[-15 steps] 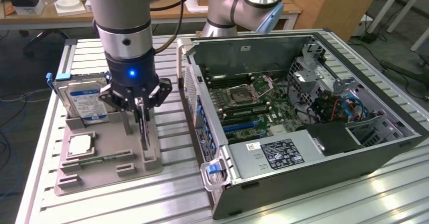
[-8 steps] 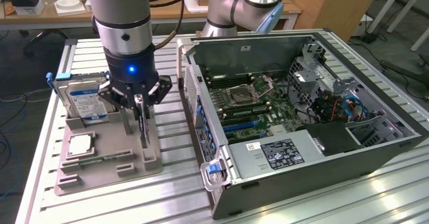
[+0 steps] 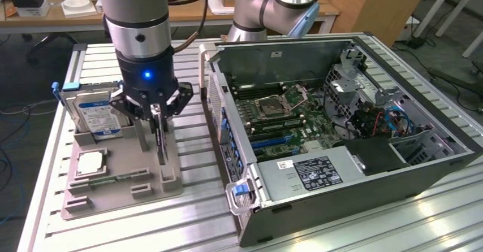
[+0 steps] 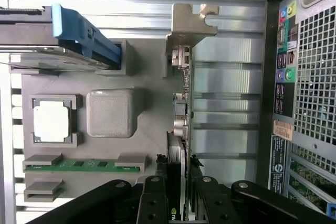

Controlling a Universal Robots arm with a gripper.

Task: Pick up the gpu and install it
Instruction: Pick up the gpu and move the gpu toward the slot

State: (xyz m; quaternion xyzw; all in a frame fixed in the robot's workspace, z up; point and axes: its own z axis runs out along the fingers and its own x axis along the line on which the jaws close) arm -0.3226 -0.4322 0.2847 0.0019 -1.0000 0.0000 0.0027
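- Tool state: gripper [image 4: 179, 188] jaws are set narrow, pinched on the gpu [image 4: 181, 140], w/ one finger [image 4: 155, 198] on each flat face.
- Risk, at the grip: the hold is on a thin card edge only. If the pads bite little board, the card could tilt or slip btwn them now its weight hangs free.
- Risk, same spot: the pads press on a populated board, so too hard a squeeze could damage parts. Can't see what lies under the pads.
- Risk, at the tray [image 3: 121, 187]: the card hangs upright from the gripper, its front end out of the grey holder. A lift that isn't straight up could bind the rest there and drag the holder along.
- Risk, neighbours: the HDD [image 3: 94, 116] stands upright just beside the gripper, on the exterior view's left. The CPU [image 3: 90, 161] and memory stick [image 4: 79, 165] lie near it in the same tray. A sideways swing could knock them.
- Risk, further off: the case wall [image 3: 219, 111] stands btwn the tray and the mobo [image 3: 290, 119]. Carried low, the card's metal bracket [image 4: 186, 24] could clip that rim.
- Risk, farthest: at the expansion slots [image 3: 266, 143], a tilted card wouldn't seat and pushing could stress the connector.
- Gpu vs tool: it sits directly under the gripper, upright, w/ its top edge btwn the fingers and the rest reaching down toward the tray.
- The bracket end points away from the fingers. Can't tell if the rest of the lower edge has cleared the holder.
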